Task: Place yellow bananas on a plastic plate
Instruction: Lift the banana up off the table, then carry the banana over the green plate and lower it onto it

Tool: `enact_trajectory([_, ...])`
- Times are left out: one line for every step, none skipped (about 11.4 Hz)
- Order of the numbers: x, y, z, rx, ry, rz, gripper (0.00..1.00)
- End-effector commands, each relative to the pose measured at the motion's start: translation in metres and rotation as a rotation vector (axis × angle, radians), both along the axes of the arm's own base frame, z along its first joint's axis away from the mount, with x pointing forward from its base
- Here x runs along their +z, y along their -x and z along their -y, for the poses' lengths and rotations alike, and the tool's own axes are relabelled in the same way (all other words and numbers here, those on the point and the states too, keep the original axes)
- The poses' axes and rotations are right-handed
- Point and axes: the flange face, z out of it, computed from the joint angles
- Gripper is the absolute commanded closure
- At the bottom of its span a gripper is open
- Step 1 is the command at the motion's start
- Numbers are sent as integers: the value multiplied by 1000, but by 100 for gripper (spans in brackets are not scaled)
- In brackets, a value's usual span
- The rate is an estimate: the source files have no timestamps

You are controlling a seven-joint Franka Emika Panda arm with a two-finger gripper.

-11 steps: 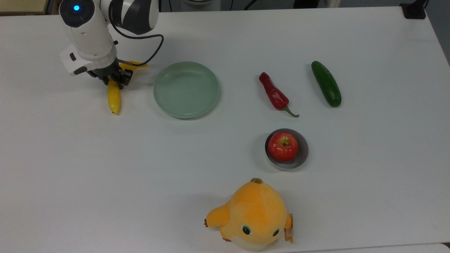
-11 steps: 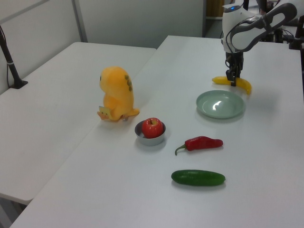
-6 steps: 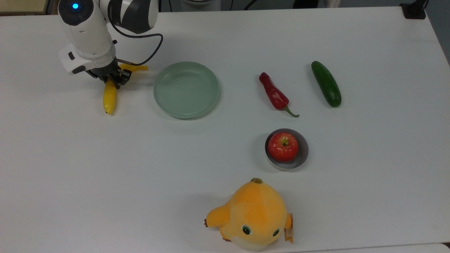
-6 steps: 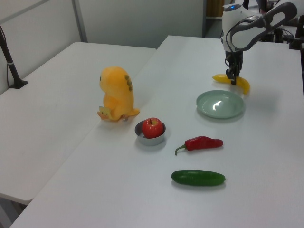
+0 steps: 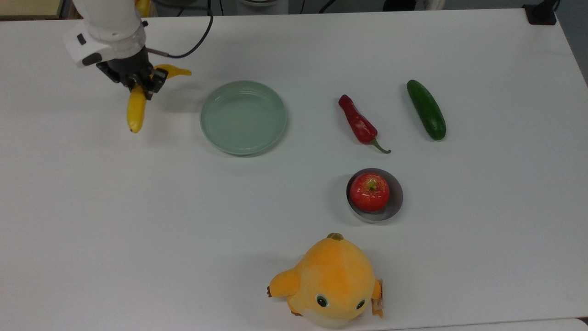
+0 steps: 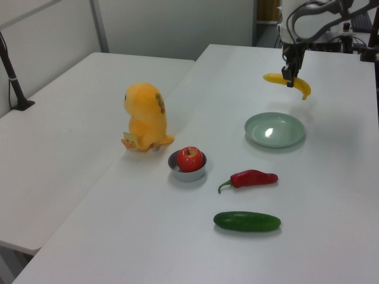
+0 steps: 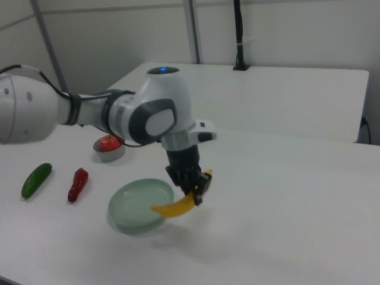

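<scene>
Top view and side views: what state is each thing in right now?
Curved yellow banana: lifted off the table, held by the gripper.
Round pale green plastic plate: empty.
Small grey metal bowl: holds a red apple.
Orange-yellow plush toy: upright.

White table [image 5: 321,46] w/ matte top, evenly lit from above. Second white table [image 6: 65,118] alongside, narrow gap between. Pale grey partition walls [image 7: 285,29] behind, w/ metal frame posts [image 7: 193,29]. Black pole [image 7: 238,35] upright on far table's back edge.
</scene>
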Motion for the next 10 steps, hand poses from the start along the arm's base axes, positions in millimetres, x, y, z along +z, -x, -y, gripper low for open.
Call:
enact_trajectory([38, 11, -45, 11, -89, -3, 84])
enact_trajectory([38, 10, -58, -6, -102, -7, 83])
enact_trajectory([37, 7, -72, -35, -103, -8, 83])
enact_trajectory([33, 5, -89, -37, -106, -15, 83])
enact_trajectory([27, 3, -104, -38, -108, -27, 83])
enact_trajectory([20, 2, -112, -53, -108, -35, 84])
enact_trajectory([11, -1, -123, -57, -110, -43, 84])
enact_trajectory([2, -2, -130, -72, -110, -56, 84])
enact_trajectory([-5, -4, -133, -78, -110, -65, 84])
enact_trajectory([-18, -6, -135, -79, -110, -81, 84])
